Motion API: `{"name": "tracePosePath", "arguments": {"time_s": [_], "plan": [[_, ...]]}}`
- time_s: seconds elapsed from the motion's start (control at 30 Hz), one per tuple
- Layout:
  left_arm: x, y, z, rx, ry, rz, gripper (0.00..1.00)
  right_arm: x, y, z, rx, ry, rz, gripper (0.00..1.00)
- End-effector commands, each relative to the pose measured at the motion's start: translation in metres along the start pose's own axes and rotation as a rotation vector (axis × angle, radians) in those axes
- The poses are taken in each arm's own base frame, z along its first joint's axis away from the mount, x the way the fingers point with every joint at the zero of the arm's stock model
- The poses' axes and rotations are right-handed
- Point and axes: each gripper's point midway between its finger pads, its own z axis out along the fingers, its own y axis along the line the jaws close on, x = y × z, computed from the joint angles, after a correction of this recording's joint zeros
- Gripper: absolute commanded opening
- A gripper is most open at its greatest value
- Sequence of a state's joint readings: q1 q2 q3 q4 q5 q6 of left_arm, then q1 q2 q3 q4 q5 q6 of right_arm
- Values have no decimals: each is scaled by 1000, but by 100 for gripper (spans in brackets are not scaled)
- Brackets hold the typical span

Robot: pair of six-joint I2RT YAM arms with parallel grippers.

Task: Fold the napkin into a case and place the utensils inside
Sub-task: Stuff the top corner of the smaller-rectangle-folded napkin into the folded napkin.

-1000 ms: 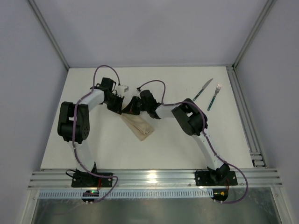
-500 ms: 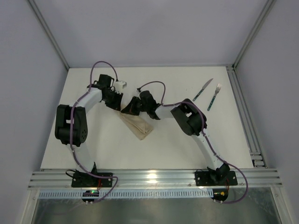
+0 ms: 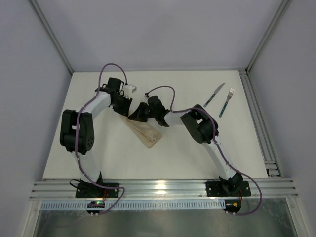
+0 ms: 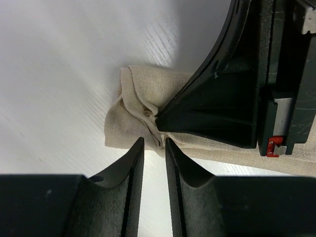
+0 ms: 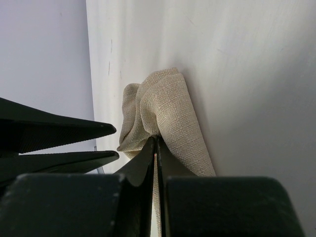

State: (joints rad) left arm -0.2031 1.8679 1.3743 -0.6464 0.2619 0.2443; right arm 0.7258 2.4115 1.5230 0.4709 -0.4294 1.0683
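Top view: both arms elbowed inward, tips together at the folded napkin's (image 3: pixel 146 132) far end, mid-desk. Right gripper (image 5: pixel 155 141) pinched the cloth shut; left gripper (image 4: pixel 150 144) sat beside it, jaws slightly parted. Knife (image 3: pixel 214 95) and fork (image 3: pixel 226 102) lay near the far-right corner.

The napkin (image 4: pixel 143 89) is matt, coarse-woven cloth; the table (image 4: pixel 59 59) smooth, faintly grained.
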Motion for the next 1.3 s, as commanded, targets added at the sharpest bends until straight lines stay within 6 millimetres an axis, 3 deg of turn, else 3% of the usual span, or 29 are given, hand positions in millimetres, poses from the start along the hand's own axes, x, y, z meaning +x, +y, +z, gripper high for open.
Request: {"name": "tracePosePath", "arguments": {"time_s": [0.0,0.17,0.5,0.6,0.63,0.7,0.83,1.13,1.27], "plan": [[-4,-3,-6,17,4,7,26,1,3,3,-13,-9,-16,4],[6,-2,-14,-24,19,5,26,2,5,3,-21,-8,-13,4],[21,0,8,-37,81,19,30,2,6,3,-25,-9,-20,4],[19,4,6,-55,73,29,15,0,9,3,-32,-11,-34,4],[20,3,7,-53,75,28,5,0,10,3,-34,-12,-36,4],[20,2,6,-50,73,30,0,-1,14,2,-46,-14,-60,4],[21,-4,8,-15,66,39,0,-4,34,3,-94,-17,-104,4],[-1,-22,3,87,-17,53,0,0,58,10,-163,2,-98,4],[-5,-23,5,101,-29,51,0,4,43,17,-136,14,-48,4]]}}
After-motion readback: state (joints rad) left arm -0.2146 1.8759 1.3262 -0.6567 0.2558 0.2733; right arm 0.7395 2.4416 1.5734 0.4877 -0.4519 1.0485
